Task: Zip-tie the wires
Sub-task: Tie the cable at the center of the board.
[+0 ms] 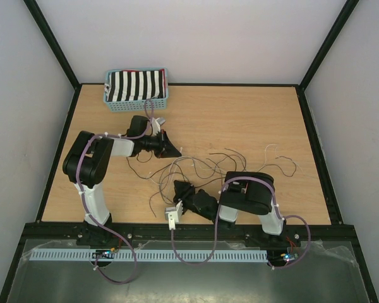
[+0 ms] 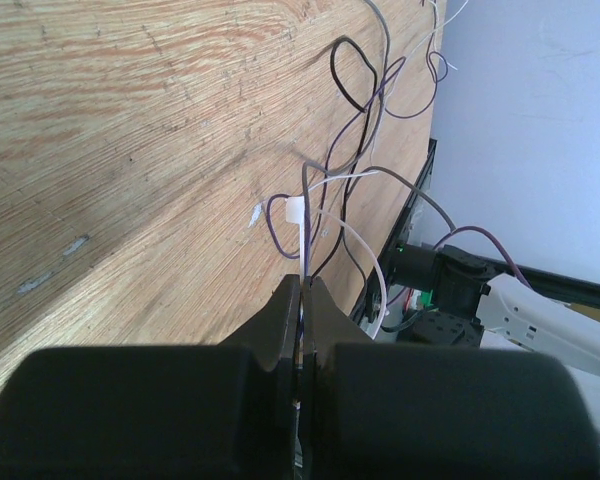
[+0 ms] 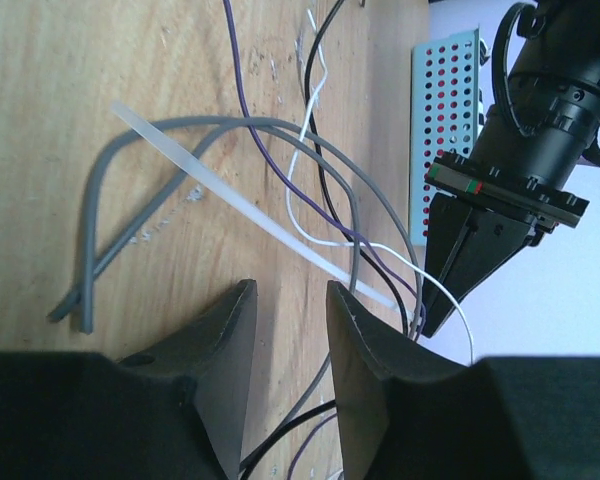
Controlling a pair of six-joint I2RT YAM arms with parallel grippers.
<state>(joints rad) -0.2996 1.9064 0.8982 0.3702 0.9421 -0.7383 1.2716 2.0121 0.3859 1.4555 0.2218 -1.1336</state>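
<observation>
"Wood-grain table (image 1: 240,113), plain white walls (image 1: 196,38) on three sides. What sits far left?"
"A teal basket (image 1: 137,88) holding a striped cloth. Just near of it is the left gripper (image 2: 305,290), jaws pressed together on the wires (image 1: 199,165), with a pale zip tie (image 2: 295,212) at its tips."
"And the strands?"
"Loose loops across the middle, trailing right."
"The right gripper (image 3: 290,290)?"
"Towards the near edge, jaws parted, nothing between them; strands lie just past its fingertips."
</observation>
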